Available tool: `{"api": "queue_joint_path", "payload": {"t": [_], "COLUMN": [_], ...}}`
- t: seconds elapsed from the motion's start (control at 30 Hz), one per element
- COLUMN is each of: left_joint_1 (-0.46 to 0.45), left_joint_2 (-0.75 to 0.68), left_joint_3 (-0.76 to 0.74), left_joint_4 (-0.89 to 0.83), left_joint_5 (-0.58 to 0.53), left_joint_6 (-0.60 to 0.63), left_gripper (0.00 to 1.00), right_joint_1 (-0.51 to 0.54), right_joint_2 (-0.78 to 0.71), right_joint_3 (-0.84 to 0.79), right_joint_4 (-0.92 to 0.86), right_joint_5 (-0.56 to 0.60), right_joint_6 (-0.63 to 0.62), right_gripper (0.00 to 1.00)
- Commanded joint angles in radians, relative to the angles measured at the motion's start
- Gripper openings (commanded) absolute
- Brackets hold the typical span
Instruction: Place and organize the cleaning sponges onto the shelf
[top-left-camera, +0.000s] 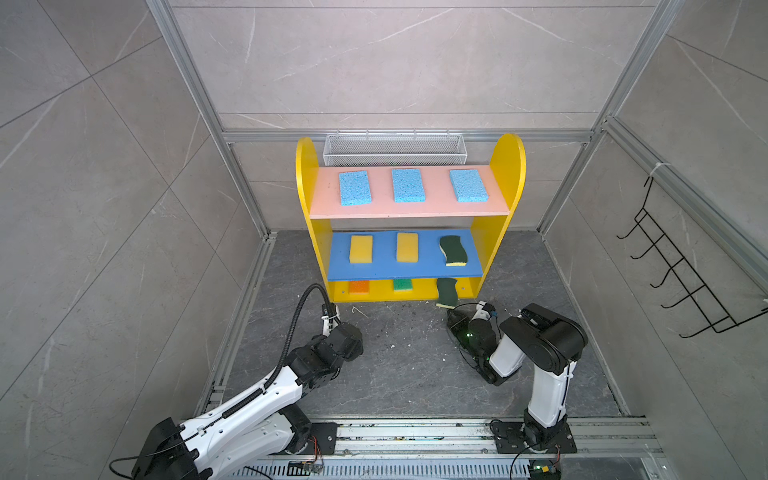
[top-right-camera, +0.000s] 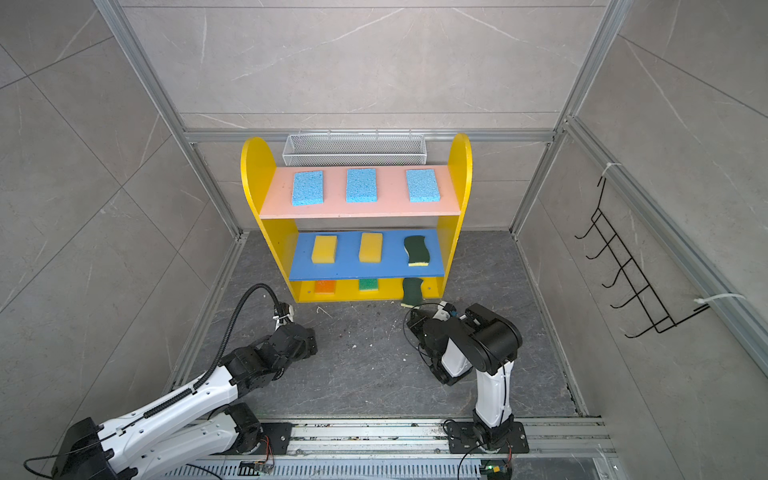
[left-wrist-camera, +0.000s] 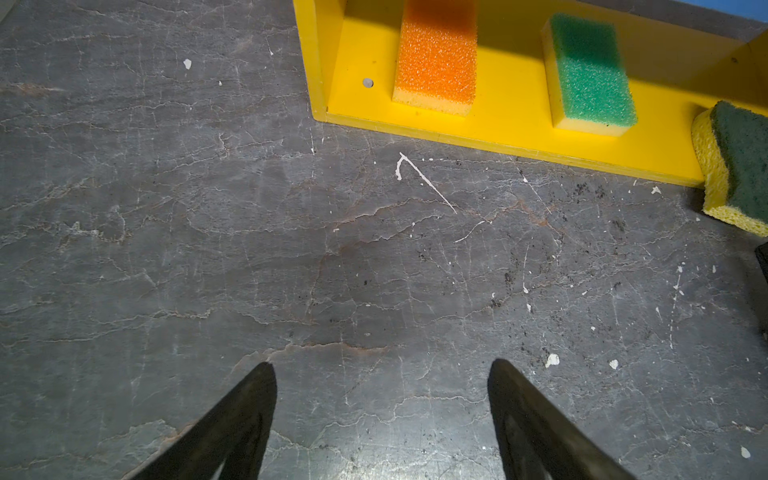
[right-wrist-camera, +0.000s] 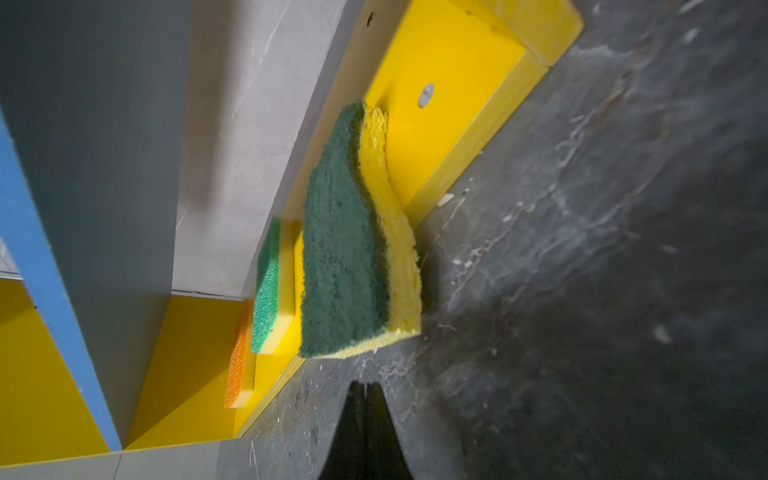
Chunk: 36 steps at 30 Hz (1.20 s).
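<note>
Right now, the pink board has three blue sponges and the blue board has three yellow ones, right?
Not quite: the blue board has two yellow sponges and one dark-green wavy sponge, as both top views show. The pink board does have three blue sponges.

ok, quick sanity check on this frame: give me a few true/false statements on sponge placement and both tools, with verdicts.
1. Three light blue sponges lie on the pink top board. True.
2. The right tool grips the lower dark-green sponge. False: the tool is shut on nothing, just short of the sponge.
3. The lower dark-green sponge lies wholly on the yellow bottom board. False: it sticks out past the front edge, over the floor.
4. The left tool is open with nothing in it. True.
5. Everything on the blue middle board is yellow. False: two yellow sponges plus the upper dark-green sponge.
</note>
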Motion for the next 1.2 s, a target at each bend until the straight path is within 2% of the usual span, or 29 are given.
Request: {"api": "queue_joint_path", "payload": {"t": [0.0, 0.33, 1.17], "left_joint_1": [0.007, 0.012, 0.016], "left_joint_2": [-0.012, 0.007, 0.141], "left_joint_3": [0.039, 0.04, 0.074], "left_joint_4": [-0.001, 0.002, 0.063], "left_joint_5": [-0.005, -0.002, 0.035], "left_joint_6": [-0.013, -0.01, -0.028], "left_gripper": [0.83, 0.83, 0.83], "right_joint_1": [-0.011, -0.018, -0.094], "right_joint_2": [0.006, 0.12, 0.283], "right_joint_3": [0.003, 0.021, 0.06], "right_joint_4": [-0.17, -0.037, 0.084], "right_joint_5": [0.032, 0.028, -0.021], "right_joint_6": [-0.039, -0.001, 0.013], "right_gripper": [0.0, 0.0, 0.0]}}
